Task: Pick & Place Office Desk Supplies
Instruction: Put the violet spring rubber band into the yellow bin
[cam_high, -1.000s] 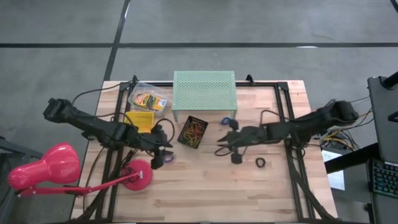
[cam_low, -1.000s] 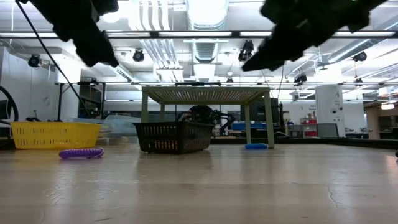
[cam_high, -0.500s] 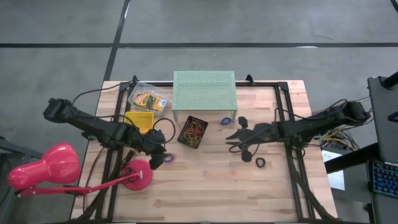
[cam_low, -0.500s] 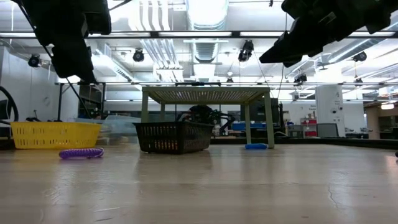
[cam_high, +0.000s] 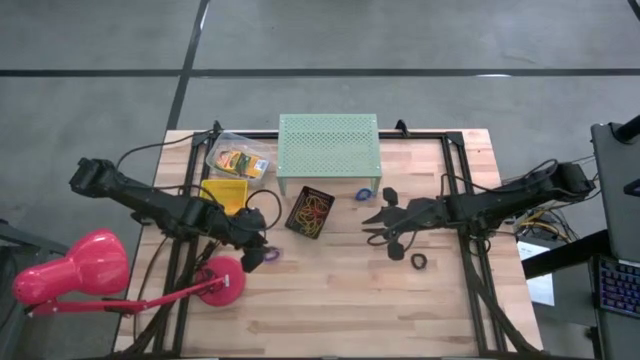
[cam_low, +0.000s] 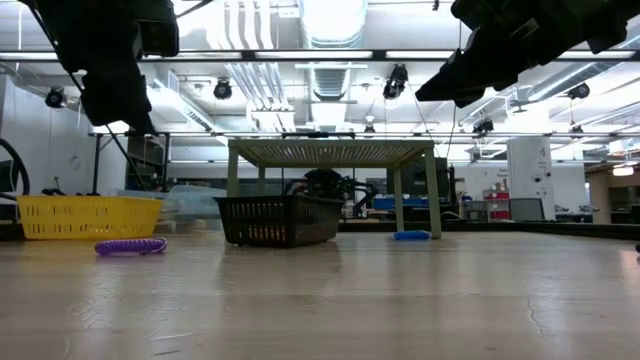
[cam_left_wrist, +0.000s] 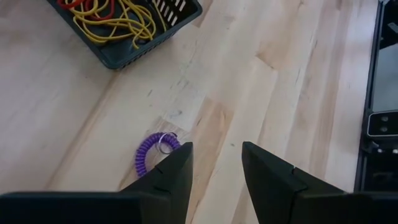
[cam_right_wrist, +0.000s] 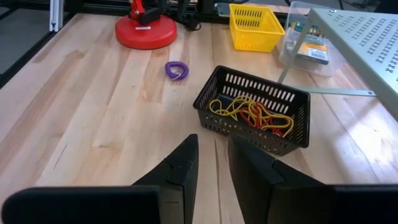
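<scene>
The left gripper (cam_left_wrist: 214, 163), fingers parted and empty, hung well above the purple coil (cam_left_wrist: 151, 149), which looked light and springy, best pinched across its loop. Farther right, the black basket (cam_high: 310, 212) of rubber bands (cam_right_wrist: 252, 113) lay ahead of the right gripper (cam_right_wrist: 211, 163), narrowly parted and empty. The wooden table (cam_high: 330, 300) looked smooth, with a workshop beyond.

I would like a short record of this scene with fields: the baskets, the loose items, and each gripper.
black basket: holds yellow and red rubber bands
yellow basket: beside the clear box
purple coil: loose on the table, just ahead of the left gripper, fingers apart, empty
right gripper: raised, empty, narrow gap
black ring roll: near the right arm
</scene>
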